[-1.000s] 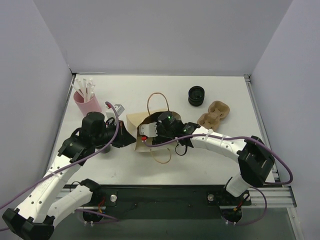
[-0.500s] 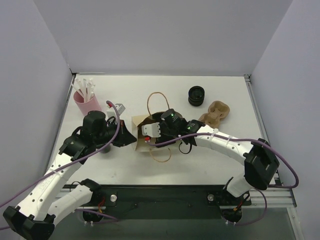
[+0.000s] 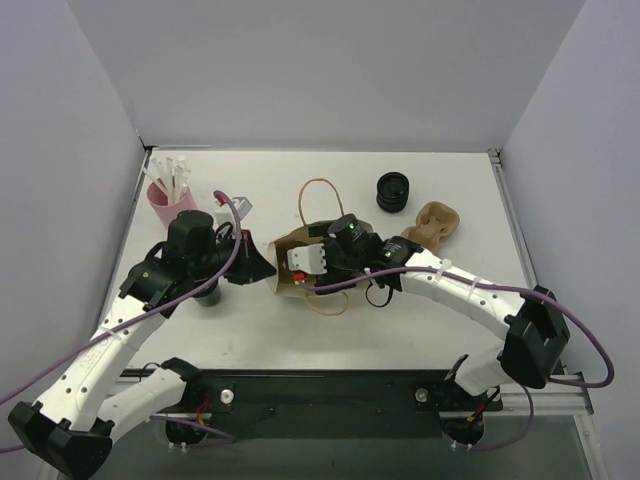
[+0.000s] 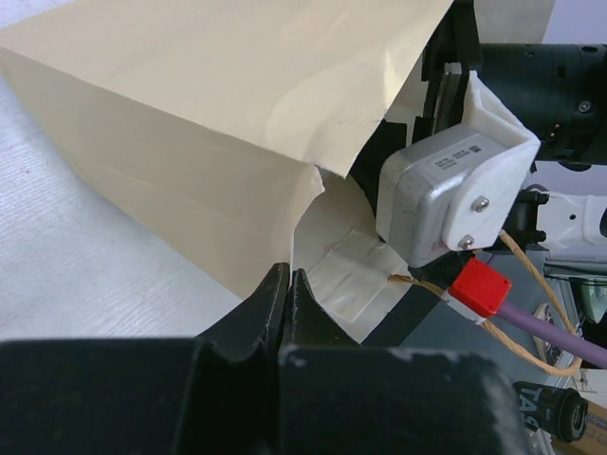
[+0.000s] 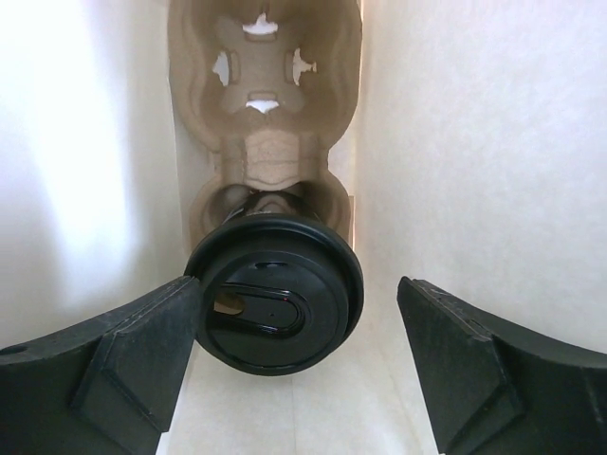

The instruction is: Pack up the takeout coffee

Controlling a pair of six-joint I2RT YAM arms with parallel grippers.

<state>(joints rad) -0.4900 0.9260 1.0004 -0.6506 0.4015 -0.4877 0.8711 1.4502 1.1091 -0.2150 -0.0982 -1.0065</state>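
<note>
Coffee cup (image 5: 275,303) seated in tray (image 5: 266,95) inside bag (image 4: 190,123). My right pincer (image 5: 299,296) gapes empty; left pincer (image 4: 289,284) clamps bag rim. Next: back out without snagging.

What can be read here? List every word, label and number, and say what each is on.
"TA": white letters, cut off, on a black round part at the lower right of the left wrist view.
Label on the grey camera housing: printed lines too small to read.
Lid of the takeout coffee: embossed shapes, no text.
Brown paper bag: no print visible.
</note>
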